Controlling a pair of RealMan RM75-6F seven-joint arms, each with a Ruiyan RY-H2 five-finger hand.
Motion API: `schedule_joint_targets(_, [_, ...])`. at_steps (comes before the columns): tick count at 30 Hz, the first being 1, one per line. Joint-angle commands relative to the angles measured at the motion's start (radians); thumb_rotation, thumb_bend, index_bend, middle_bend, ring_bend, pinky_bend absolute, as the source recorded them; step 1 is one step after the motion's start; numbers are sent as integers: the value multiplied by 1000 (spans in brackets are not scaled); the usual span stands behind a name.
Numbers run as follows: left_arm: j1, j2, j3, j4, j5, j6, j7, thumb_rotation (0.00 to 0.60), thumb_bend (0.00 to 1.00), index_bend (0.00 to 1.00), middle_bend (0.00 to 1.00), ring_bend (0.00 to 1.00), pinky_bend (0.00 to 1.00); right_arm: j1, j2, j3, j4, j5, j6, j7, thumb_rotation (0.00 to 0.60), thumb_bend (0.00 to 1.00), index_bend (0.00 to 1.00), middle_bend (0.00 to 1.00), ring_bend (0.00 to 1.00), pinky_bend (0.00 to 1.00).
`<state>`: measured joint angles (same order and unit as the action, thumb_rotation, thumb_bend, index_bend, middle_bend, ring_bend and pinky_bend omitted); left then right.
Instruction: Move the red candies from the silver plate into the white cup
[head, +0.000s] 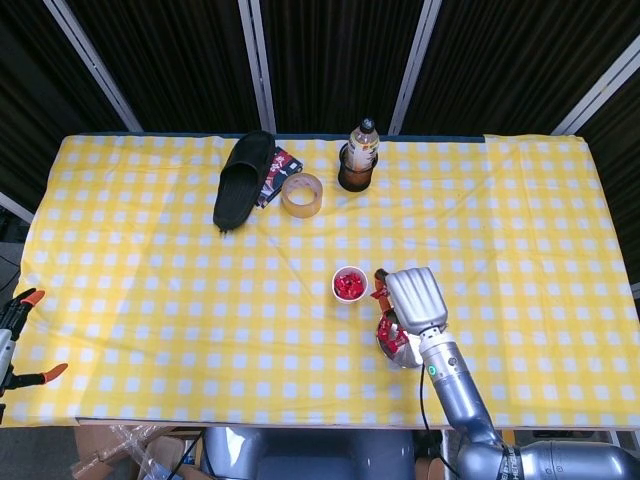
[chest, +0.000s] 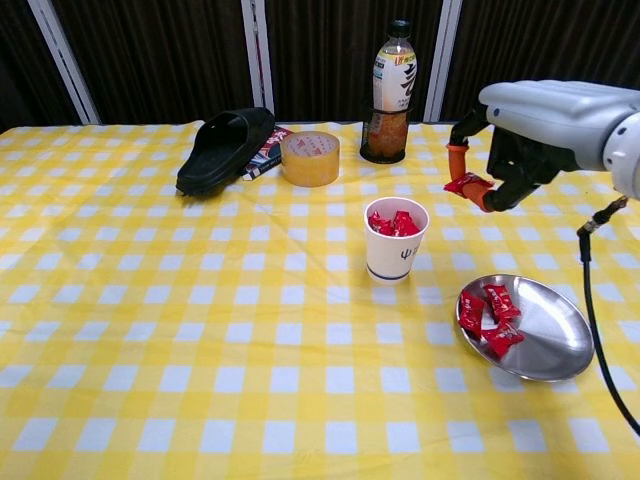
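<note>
Above the table (chest: 150, 330), right of the white cup (chest: 395, 243), a red candy (chest: 466, 184) is pinched by the right hand (chest: 520, 135); left hand open and empty at the table's left edge

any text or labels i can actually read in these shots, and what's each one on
Drink bottle: its label carries printed characters, too small and blurred to read.
White cup: a small blue mark on the front, not legible as a word.
Red and black packet under the black slipper: printing too blurred to read.
Red candies on the silver plate: wrappers show no readable text.
Nothing can be quoted with confidence.
</note>
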<state>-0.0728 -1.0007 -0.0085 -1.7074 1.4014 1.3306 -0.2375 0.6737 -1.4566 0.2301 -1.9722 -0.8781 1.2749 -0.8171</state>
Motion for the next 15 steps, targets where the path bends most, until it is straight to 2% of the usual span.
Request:
schedule_joint_targets(1, [-1, 1, 0, 0, -1, -3, -3, 600, 38, 0, 0, 0, 0, 34, -29, 21, 26, 34, -20, -16, 600, 524, 527, 990, 1000, 983])
schedule_joint_targets(9, [-5, 9, 2, 0, -2, -16, -22, 600, 38, 0, 0, 0, 0, 101, -111, 46, 147, 113, -62, -13, 600, 525, 527, 990, 1000, 983])
schedule_joint_targets(15, [-7, 12, 4, 1, -1, -23, -32, 600, 38, 0, 0, 0, 0, 123, -136, 44, 200, 125, -77, 7, 600, 524, 526, 990, 1000, 983])
